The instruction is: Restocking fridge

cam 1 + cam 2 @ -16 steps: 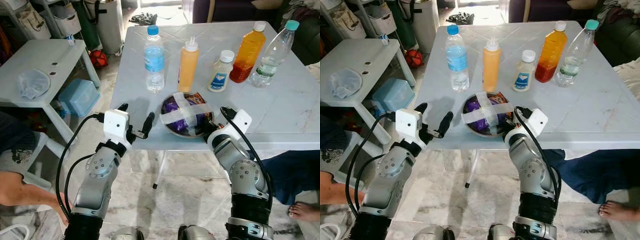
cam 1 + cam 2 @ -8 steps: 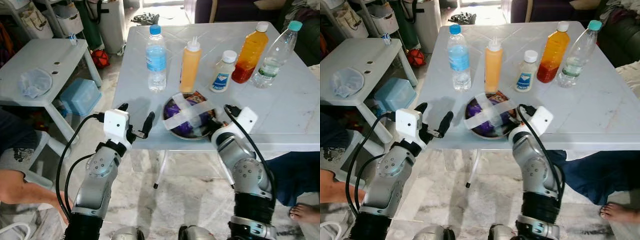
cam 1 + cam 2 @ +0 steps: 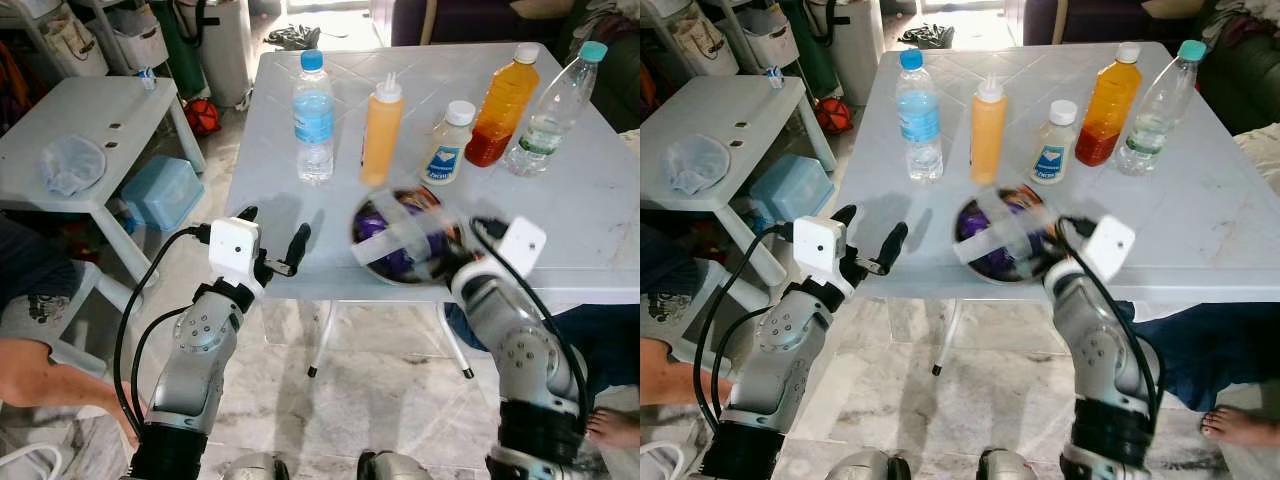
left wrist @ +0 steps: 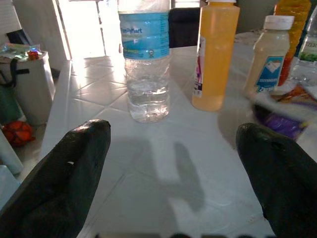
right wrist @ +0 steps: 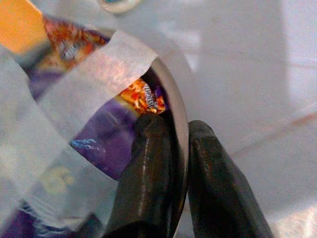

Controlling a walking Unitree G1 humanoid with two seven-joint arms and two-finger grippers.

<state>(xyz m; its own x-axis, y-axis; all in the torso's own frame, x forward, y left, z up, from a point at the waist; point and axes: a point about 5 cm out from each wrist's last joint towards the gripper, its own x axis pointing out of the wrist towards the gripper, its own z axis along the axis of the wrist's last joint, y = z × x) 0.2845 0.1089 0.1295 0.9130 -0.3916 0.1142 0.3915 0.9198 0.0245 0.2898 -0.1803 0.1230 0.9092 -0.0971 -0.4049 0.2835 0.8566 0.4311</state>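
Observation:
A metal bowl (image 3: 405, 238) of purple and orange snack packets, crossed with white tape, sits blurred at the white table's (image 3: 570, 215) front edge. My right gripper (image 5: 181, 134) is shut on the bowl's rim (image 5: 179, 106), one finger inside and one outside. At the table's front left corner my left gripper (image 3: 272, 232) is open, holding nothing. Behind the bowl stand a water bottle (image 3: 313, 120), an orange squeeze bottle (image 3: 380, 130), a small white bottle (image 3: 445, 145), an orange juice bottle (image 3: 498, 108) and a clear teal-capped bottle (image 3: 545, 110).
A low white side table (image 3: 90, 120) with a crumpled bag stands to the left, a blue box (image 3: 160, 190) under it. A person's arm (image 3: 40, 375) is at the lower left. A person's leg and foot (image 3: 610, 425) are at the lower right.
My right gripper has carried the bowl to the right along the table's front edge, and it now looks blurred. The left arm has stayed where it was.

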